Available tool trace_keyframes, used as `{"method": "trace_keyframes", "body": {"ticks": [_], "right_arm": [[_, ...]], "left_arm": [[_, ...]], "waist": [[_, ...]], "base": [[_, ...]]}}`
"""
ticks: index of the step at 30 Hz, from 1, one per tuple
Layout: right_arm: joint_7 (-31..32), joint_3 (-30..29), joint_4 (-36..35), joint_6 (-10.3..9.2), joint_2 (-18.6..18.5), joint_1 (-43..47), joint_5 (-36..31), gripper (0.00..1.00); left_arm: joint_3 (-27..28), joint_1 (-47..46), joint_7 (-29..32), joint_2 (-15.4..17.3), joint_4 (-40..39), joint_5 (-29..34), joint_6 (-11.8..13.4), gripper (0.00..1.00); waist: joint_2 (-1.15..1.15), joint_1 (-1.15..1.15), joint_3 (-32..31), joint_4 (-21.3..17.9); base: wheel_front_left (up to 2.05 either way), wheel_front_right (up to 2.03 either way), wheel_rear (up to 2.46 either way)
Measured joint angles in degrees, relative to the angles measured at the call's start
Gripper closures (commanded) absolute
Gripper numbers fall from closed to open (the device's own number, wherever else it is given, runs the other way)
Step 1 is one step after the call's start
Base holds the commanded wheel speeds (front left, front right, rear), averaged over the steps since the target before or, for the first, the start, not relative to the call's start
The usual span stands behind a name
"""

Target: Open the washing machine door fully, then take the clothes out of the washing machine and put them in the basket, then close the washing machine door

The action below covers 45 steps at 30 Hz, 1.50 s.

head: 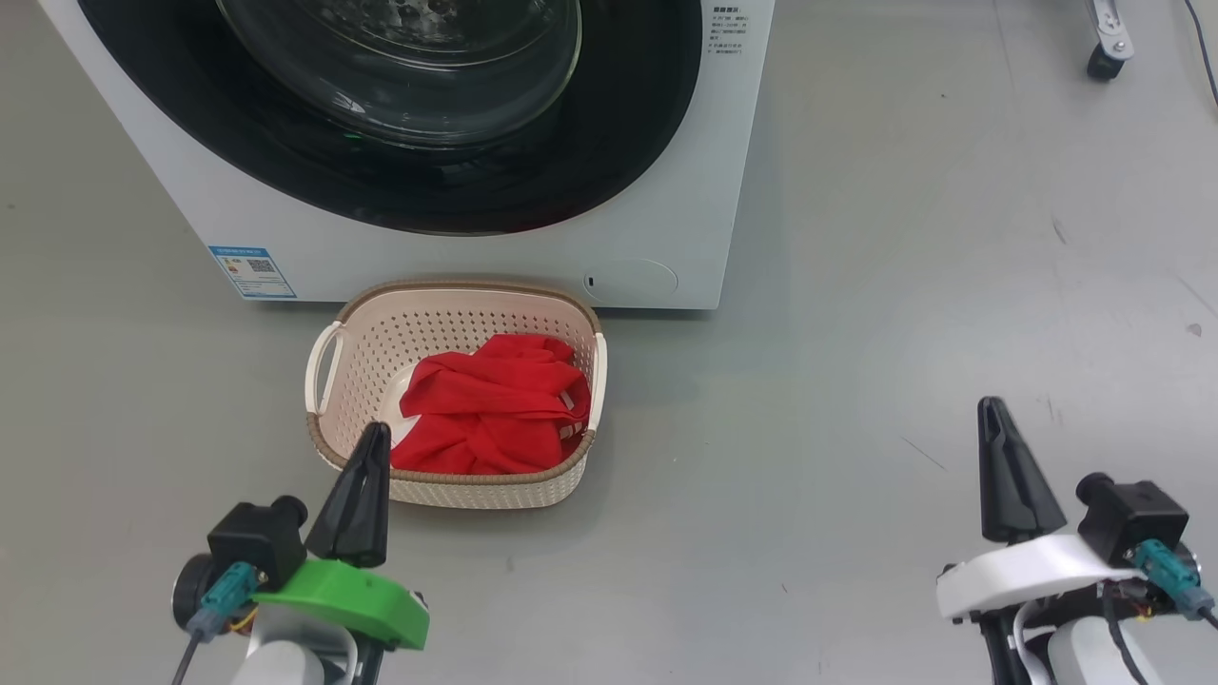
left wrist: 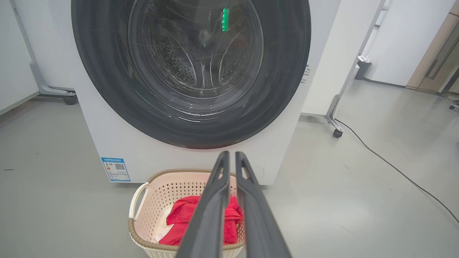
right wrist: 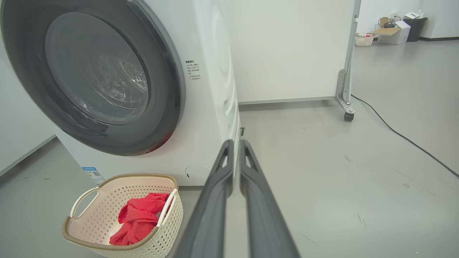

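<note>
— Where are the clothes (head: 485,409), then?
— In the basket (head: 457,287), a red heap bunched toward its right side. The basket sits on the floor (head: 856,381) just in front of the machine (head: 285,238), right under the door (left wrist: 192,64). Sensible, I'd say: a short drop from the drum (left wrist: 168,61).
— And the door?
— Looks shut, flush against the front. Through it I see bare drum and nothing red, apart from a faint red glint at its lower edge, which may be only a reflection.
— What are the arms doing?
— Nothing much. The left gripper (head: 375,438) hangs low near the robot, its fingers (left wrist: 211,208) pressed almost together with nothing between them, pointing at the basket's near left corner. The right gripper (head: 994,414) is well off to the right over bare floor, likewise closed up and empty.
— Why there?
— My guess is they're parked clear of the door's swing. The job looks about finished.
— Anything in the way?
— Not close by. There's a blue label (head: 252,273) on the machine's lower left, a panel's castor (right wrist: 347,116) beyond the machine, and a black cable (right wrist: 394,132) trailing across the floor to the right, all well apart from the grippers. Only the basket would foul the left arm if it reached straight ahead.
</note>
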Motion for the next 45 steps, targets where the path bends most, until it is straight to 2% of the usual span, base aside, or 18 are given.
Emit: {"method": "trace_keyframes", "body": {"ticks": [8,45], "right_arm": [[0.03,0.13,0.78,0.01,0.52,0.88,2.72,1.00],[7.38,-3.83,2.08,1.54,0.98,0.75,30.70,1.00]], "left_arm": [[-0.09,1.39,0.02,-0.09,0.08,-2.99,0.00,1.00],[4.68,2.52,6.78,0.47,-1.35,-29.44,0.01,1.00]], "waist": [[0.00,0.00,-0.25,-0.10],[0.00,0.00,-2.95,-0.85]], "base": [[0.00,0.00,0.00],[0.00,0.00,0.00]]}}
